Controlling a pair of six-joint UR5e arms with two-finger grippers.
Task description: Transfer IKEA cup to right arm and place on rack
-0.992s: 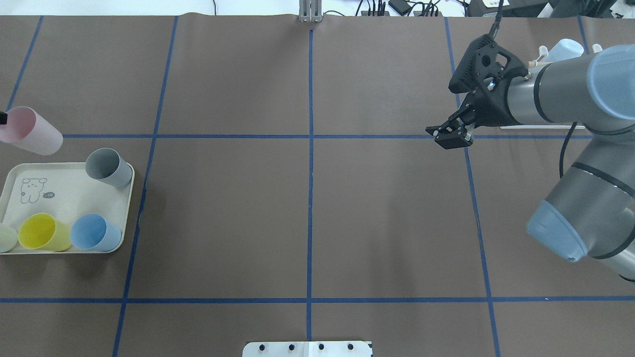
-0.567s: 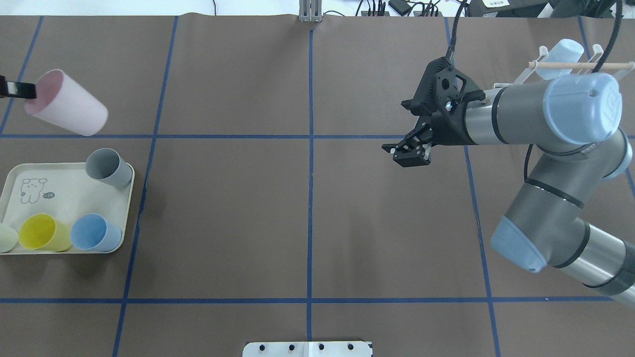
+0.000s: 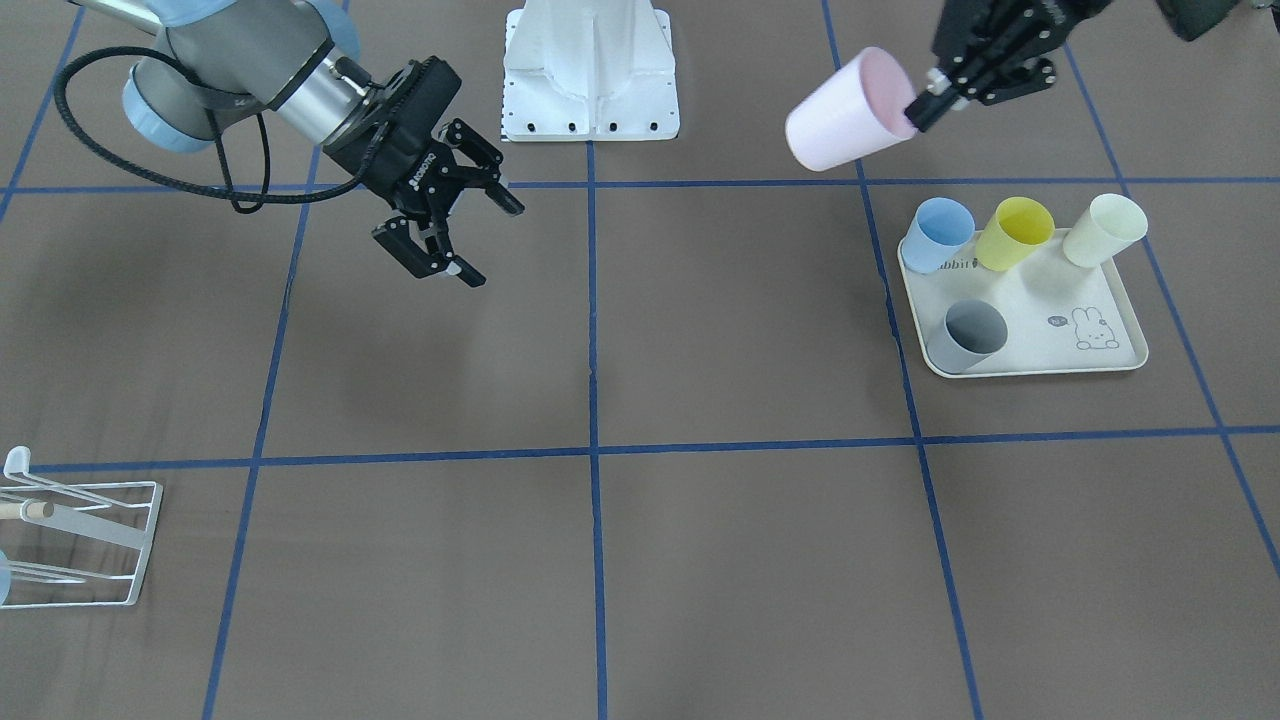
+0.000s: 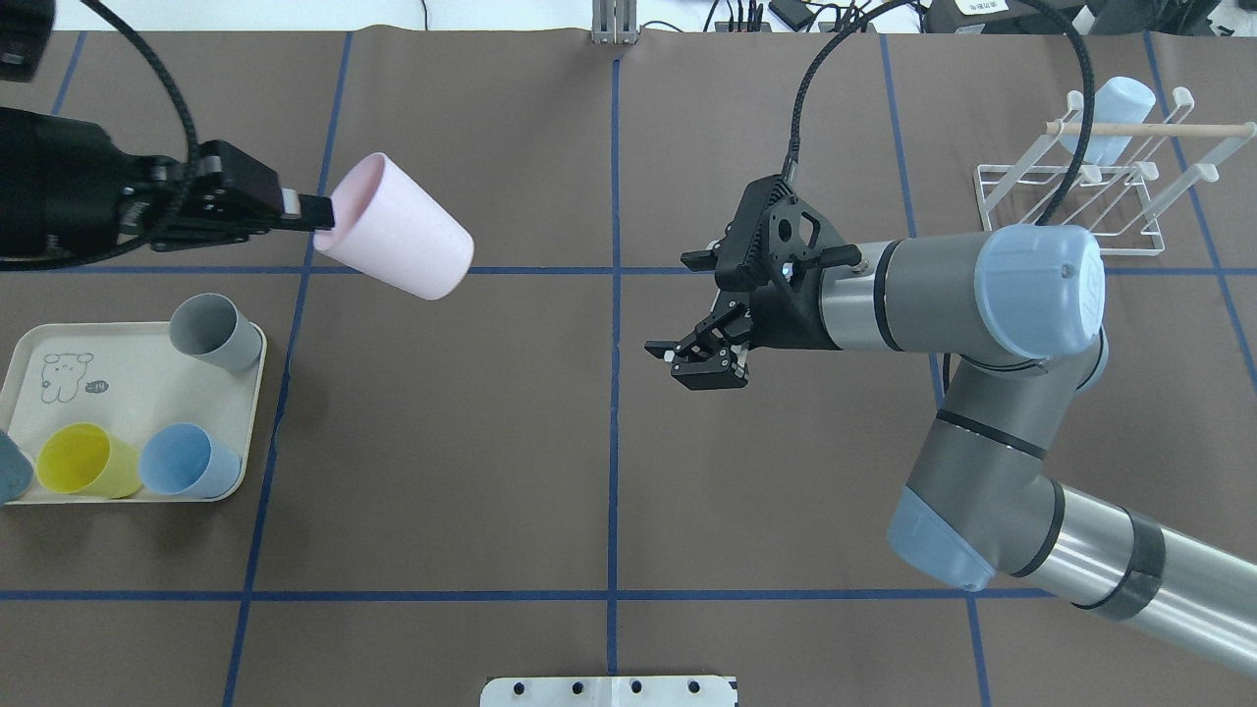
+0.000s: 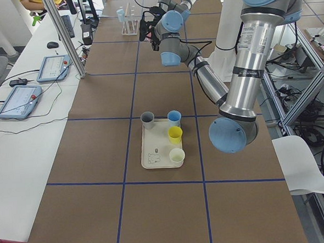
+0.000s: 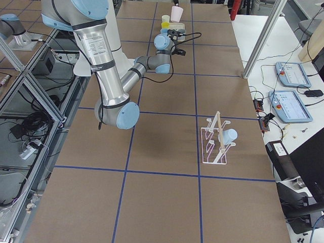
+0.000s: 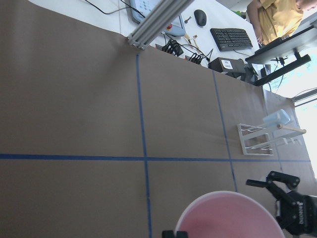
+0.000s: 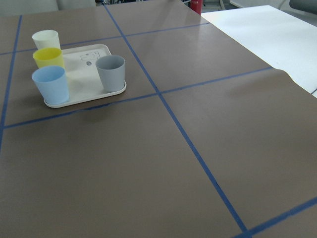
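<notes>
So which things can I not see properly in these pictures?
- Pink cup: left wrist view, the bottom edge cuts it off; only its rim shows.
- Left gripper: overhead view, the cup wall hides any finger inside the cup.
- Rack: front-facing view, the left edge cuts it; its light-blue cup is a sliver.
- Pale cup on the tray: overhead view, the left edge cuts it off.
</notes>
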